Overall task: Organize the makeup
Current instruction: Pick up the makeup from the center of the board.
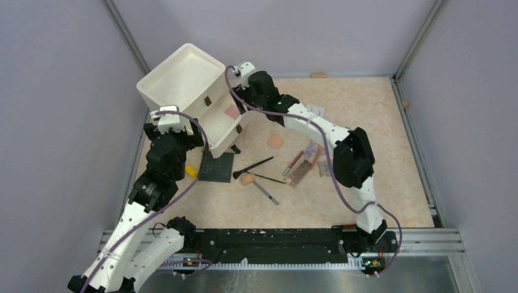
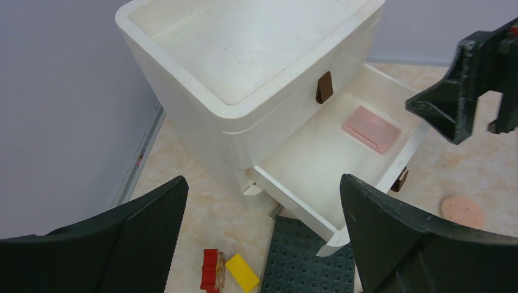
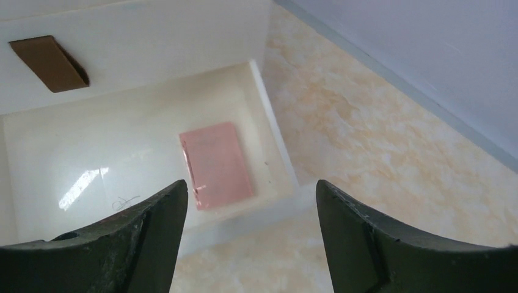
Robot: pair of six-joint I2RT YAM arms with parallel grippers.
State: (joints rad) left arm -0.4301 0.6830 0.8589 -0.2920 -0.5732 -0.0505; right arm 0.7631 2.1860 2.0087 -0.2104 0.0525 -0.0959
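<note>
Stowing under way: the pink compact (image 3: pixel 215 163) lies flat on the floor of the open drawer (image 2: pixel 293 194), toward its right end, in the white cabinet (image 2: pixel 244 49) at the far left of the bench (image 1: pixel 366 122). The right jaws hang just above it, spread wide and pinching nothing, with the compact touching neither one. The left jaws, likewise spread and empty, hover near the cabinet's near left corner, facing the cabinet's near end.

By the look of things, this item's drop-off is done and the step in hand is the release. The rest of the makeup sits out on the bench to the right of the cabinet: the peach puff (image 1: pixel 275 141), nearest the drawer, then the dark brushes (image 1: pixel 253 166) and the brown palette (image 1: pixel 303 171) nearer the arms.

The next move seems to call for lifting the right jaws straight up, clear of the drawer's walls, then swinging right to the puff, a soft, flat piece likely needing a low pinch at its edge.
</note>
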